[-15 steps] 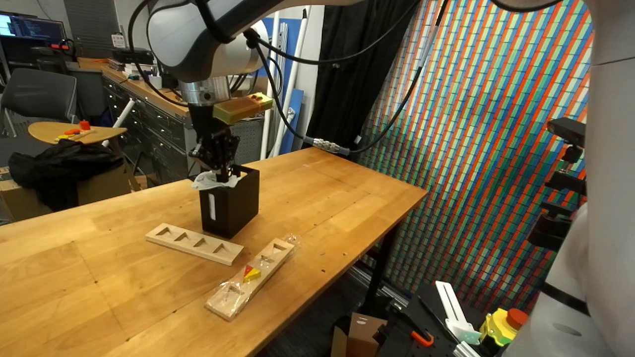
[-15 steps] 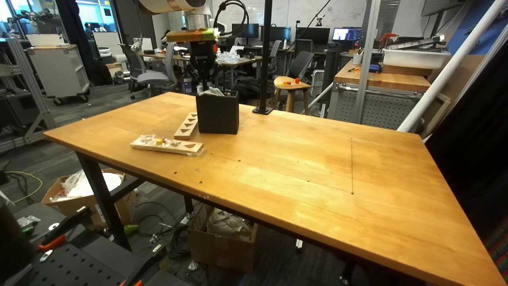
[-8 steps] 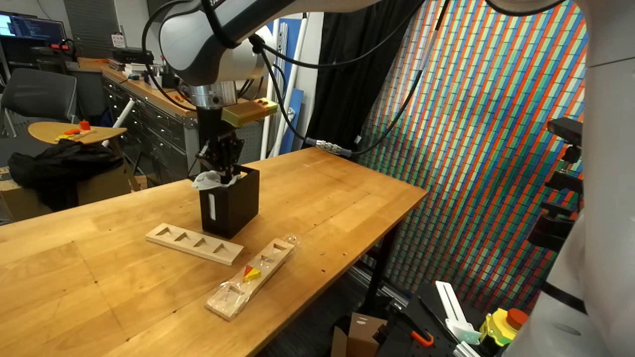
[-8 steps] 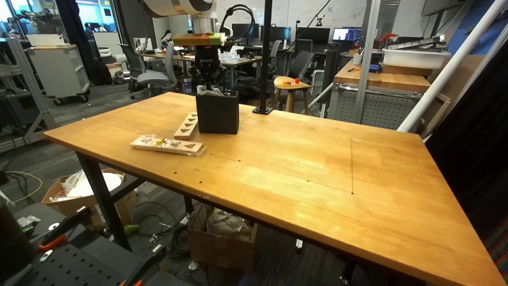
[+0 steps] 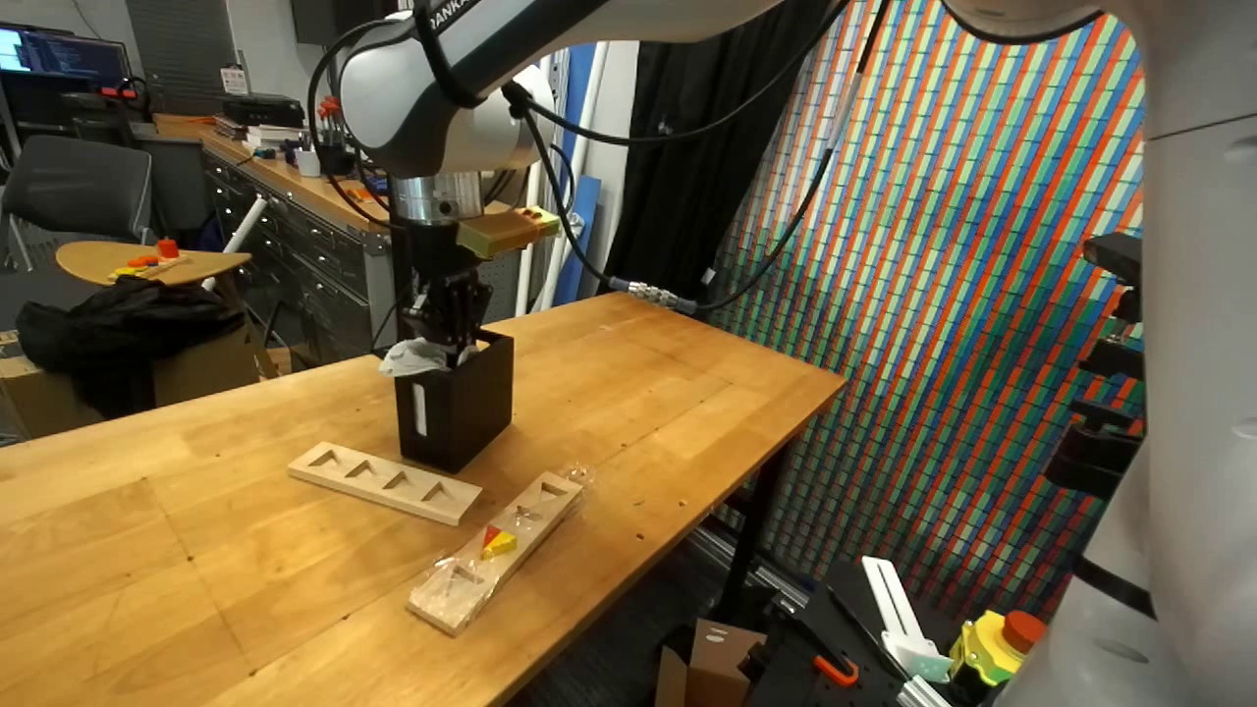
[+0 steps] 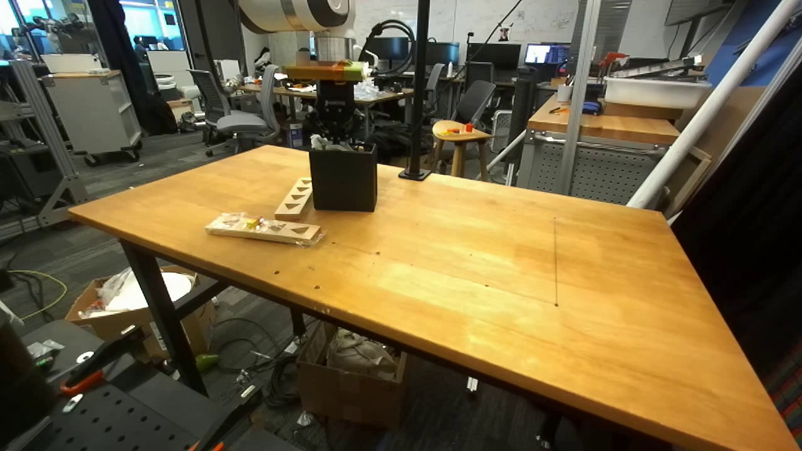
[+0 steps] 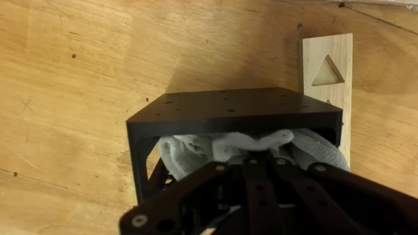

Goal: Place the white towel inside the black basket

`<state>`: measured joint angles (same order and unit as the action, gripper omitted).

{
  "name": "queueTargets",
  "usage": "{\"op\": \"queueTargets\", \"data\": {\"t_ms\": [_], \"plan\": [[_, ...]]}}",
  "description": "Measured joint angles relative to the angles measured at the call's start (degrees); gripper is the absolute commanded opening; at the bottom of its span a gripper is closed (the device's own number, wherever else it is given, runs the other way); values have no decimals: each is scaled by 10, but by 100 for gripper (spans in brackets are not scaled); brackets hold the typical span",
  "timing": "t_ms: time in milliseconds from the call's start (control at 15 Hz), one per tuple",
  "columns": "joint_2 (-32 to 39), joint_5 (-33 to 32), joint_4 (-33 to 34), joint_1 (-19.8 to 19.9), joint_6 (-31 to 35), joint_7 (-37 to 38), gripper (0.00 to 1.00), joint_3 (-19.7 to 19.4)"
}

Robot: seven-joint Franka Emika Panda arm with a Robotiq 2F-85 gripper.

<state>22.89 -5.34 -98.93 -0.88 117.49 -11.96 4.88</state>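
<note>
Towel [image 7: 248, 143]: bunched in the mouth of the basket [image 5: 479, 407], partly lapped over the rim; its folds are shown best in the wrist view.
Pincer [image 7: 266, 161]: shut, pointed down into the towel; its links are seen close together, but its tips are hidden in the folds, so whether anything is held cannot be told.
Basket: stood upright on the tabletop [image 5: 638, 393]; dark spots on its wall are shown only in the wrist view, a white strip [image 5: 420, 409] only in an exterior view, whether label or slot cannot be told.
Bare board [image 5: 385, 481]: laid just beside the basket; shown whole in an exterior view, partly covered in the wrist view.
Wrapped board [image 5: 452, 601]: topped with a red piece [image 5: 490, 535] and a yellow piece [image 5: 499, 546], both made out in an exterior view.
Writing: letters "ANKA" are read on the arm [image 5: 628, 20] in an exterior view; lines on the screen [image 5: 74, 59] are too small.
</note>
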Motion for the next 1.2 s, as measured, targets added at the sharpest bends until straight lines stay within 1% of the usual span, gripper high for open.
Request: {"op": "queueTargets", "data": {"t_ms": [333, 1200], "plan": [[16, 5, 15, 5, 0, -19, 0, 0], [92, 27, 89, 18, -18, -67, 0, 0]]}}
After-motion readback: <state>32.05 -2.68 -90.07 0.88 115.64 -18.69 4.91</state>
